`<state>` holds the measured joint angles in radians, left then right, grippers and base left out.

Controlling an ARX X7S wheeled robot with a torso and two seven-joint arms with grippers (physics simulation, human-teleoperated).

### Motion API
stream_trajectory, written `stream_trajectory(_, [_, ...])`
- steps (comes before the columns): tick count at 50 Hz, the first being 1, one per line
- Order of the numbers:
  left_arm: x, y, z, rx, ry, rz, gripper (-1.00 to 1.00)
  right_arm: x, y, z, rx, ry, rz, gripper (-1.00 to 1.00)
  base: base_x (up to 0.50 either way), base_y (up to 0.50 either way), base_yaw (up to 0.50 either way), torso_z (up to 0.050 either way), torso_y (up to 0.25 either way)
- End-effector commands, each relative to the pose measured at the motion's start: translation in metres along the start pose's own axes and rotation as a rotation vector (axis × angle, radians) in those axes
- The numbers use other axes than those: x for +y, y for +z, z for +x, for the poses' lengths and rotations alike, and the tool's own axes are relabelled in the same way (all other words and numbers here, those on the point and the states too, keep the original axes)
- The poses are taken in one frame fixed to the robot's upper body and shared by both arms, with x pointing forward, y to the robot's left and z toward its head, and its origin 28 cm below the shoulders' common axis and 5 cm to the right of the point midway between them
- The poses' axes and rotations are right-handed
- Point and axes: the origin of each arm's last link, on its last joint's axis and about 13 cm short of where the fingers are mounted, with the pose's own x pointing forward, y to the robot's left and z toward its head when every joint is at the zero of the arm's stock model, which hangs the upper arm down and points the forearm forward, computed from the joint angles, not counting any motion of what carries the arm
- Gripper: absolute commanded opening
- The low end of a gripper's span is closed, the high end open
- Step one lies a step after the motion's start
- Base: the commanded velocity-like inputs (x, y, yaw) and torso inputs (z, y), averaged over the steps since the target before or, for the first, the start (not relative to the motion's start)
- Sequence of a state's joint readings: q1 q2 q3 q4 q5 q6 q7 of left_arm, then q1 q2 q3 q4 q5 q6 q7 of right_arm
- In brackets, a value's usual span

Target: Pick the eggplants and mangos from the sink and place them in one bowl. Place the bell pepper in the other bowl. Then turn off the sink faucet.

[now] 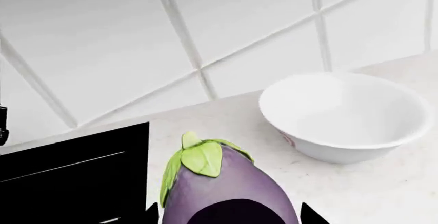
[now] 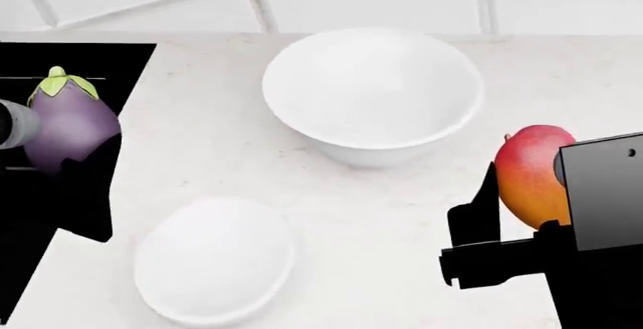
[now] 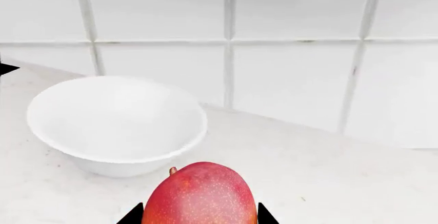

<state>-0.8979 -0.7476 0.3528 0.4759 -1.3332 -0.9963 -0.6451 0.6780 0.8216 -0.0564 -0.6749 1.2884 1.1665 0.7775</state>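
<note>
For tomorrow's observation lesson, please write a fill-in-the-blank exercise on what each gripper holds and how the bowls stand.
1. The left gripper holds an ____.
2. The right gripper holds a ____.
3. The two white bowls, the larger and the smaller, both stand ____ of fruit.
4. The eggplant has a light ____ cap.

Missing words: eggplant; mango; empty; green

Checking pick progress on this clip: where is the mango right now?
In the head view the mango is at the right, held in the right gripper above the counter, right of the larger white bowl.
</note>
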Motion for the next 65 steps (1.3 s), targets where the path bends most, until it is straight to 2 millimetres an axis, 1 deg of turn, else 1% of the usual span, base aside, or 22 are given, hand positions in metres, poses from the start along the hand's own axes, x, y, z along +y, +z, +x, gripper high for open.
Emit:
stream_trajectory(1, [0.0, 0.004, 0.0, -0.026, -0.019, -0.046, -1.0, -0.001, 0.002, 0.002, -0.028, -0.008, 0.008, -1.0, 0.5, -0.27, 0.0, 0.0, 0.0])
stream_trajectory(9, [0.001, 0.003, -0.002, -0.027, -0.018, -0.05, -1.0, 0.004, 0.001, 0.004, -0.026, 0.016, 0.005, -1.0, 0.5, -0.29, 0.0, 0.0, 0.003])
stream_trajectory(25, [0.001, 0.01, -0.001, -0.041, -0.013, -0.043, -1.0, 0.0, 0.009, 0.004, -0.031, 0.001, -0.012, -1.0, 0.49, -0.3, 0.0, 0.001, 0.002])
stream_trajectory(29, [0.002, 0.012, -0.001, -0.043, -0.011, -0.041, -1.0, -0.001, 0.011, 0.004, -0.028, -0.001, -0.001, -1.0, 0.25, -0.09, 0.0, 0.0, 0.003])
stream_trajectory(35, [0.001, 0.023, 0.004, -0.056, -0.026, -0.032, -1.0, 0.0, 0.017, 0.005, -0.018, 0.009, -0.015, -1.0, 0.0, 0.0, 0.0, 0.0, 0.002])
stream_trajectory(37, [0.0, 0.029, 0.005, -0.062, -0.042, -0.025, -1.0, -0.001, 0.018, 0.004, -0.014, 0.009, -0.016, -1.0, 0.0, 0.0, 0.0, 0.0, 0.0])
stream_trajectory(39, [-0.001, 0.041, 0.007, -0.068, -0.064, -0.031, -1.0, -0.001, 0.018, 0.003, -0.009, 0.008, -0.015, -1.0, 0.0, 0.0, 0.0, 0.0, 0.0])
stream_trajectory(42, [-0.008, 0.056, 0.01, -0.03, -0.16, -0.068, -1.0, -0.001, 0.018, 0.003, 0.001, 0.017, -0.014, -1.0, 0.0, 0.0, 0.0, 0.0, 0.0])
stream_trajectory(43, [-0.011, 0.064, 0.011, 0.017, -0.253, -0.1, -1.0, 0.0, 0.018, 0.004, -0.004, 0.024, -0.018, -1.0, 0.0, 0.0, 0.0, 0.0, 0.0])
stream_trajectory(44, [-0.013, 0.071, 0.018, 0.022, -0.265, -0.062, -1.0, 0.0, 0.018, 0.005, -0.002, 0.026, -0.014, -1.0, 0.0, 0.0, 0.0, 0.0, 0.0])
stream_trajectory(47, [-0.02, 0.084, 0.033, 0.059, -0.323, -0.028, -1.0, 0.002, 0.017, 0.006, 0.003, 0.029, -0.006, -1.0, 0.0, 0.0, 0.0, 0.0, 0.0])
stream_trajectory(48, [-0.025, 0.085, 0.037, 0.082, -0.367, -0.011, -1.0, 0.003, 0.016, 0.006, 0.002, 0.028, 0.002, -1.0, 0.0, 0.0, 0.0, 0.0, 0.01])
stream_trajectory(49, [-0.027, 0.086, 0.039, 0.087, -0.373, -0.019, -1.0, 0.003, 0.016, 0.006, 0.004, 0.03, 0.002, -1.0, 0.0, 0.0, 0.0, 0.0, 0.0])
stream_trajectory(50, [-0.034, 0.087, 0.046, 0.104, -0.392, 0.002, -1.0, 0.003, 0.016, 0.006, 0.006, 0.031, 0.002, -1.0, 0.0, 0.0, 0.0, 0.0, 0.0])
stream_trajectory(52, [-0.045, 0.084, 0.053, 0.144, -0.43, 0.042, -1.0, 0.003, 0.019, 0.006, 0.007, 0.036, -0.006, -1.0, 0.0, 0.0, 0.0, 0.0, 0.0])
stream_trajectory(55, [-0.057, 0.08, 0.06, 0.182, -0.471, 0.074, -1.0, 0.003, 0.023, 0.003, 0.01, 0.042, -0.018, -1.0, 0.0, 0.0, 0.0, 0.003, 0.0])
stream_trajectory(57, [-0.06, 0.079, 0.062, 0.193, -0.476, 0.089, -1.0, 0.003, 0.023, 0.003, 0.013, 0.043, -0.018, -1.0, 0.0, 0.0, 0.0, 0.0, 0.0])
stream_trajectory(58, [-0.062, 0.075, 0.065, 0.19, -0.475, 0.136, -1.0, 0.004, 0.021, 0.002, 0.017, 0.044, -0.017, -1.0, 0.0, 0.0, 0.0, 0.0, 0.0])
stream_trajectory(59, [-0.062, 0.075, 0.065, 0.227, -0.495, 0.111, -1.0, 0.005, 0.02, 0.002, 0.02, 0.045, -0.016, -1.0, 0.0, 0.0, 0.0, 0.0, 0.0])
stream_trajectory(60, [-0.063, 0.073, 0.066, 0.22, -0.49, 0.136, -1.0, 0.005, 0.019, 0.002, 0.024, 0.045, -0.014, -1.0, 0.0, 0.0, 0.0, 0.0, 0.0])
stream_trajectory(61, [-0.064, 0.072, 0.067, 0.252, -0.504, 0.106, -1.0, 0.005, 0.019, 0.002, 0.023, 0.045, -0.014, -1.0, 0.0, 0.0, 0.0, 0.0, 0.0])
stream_trajectory(65, [-0.065, 0.068, 0.069, 0.272, -0.497, 0.104, -1.0, 0.005, 0.018, 0.002, 0.018, 0.041, -0.009, -1.0, 0.0, 0.0, 0.0, 0.0, 0.003])
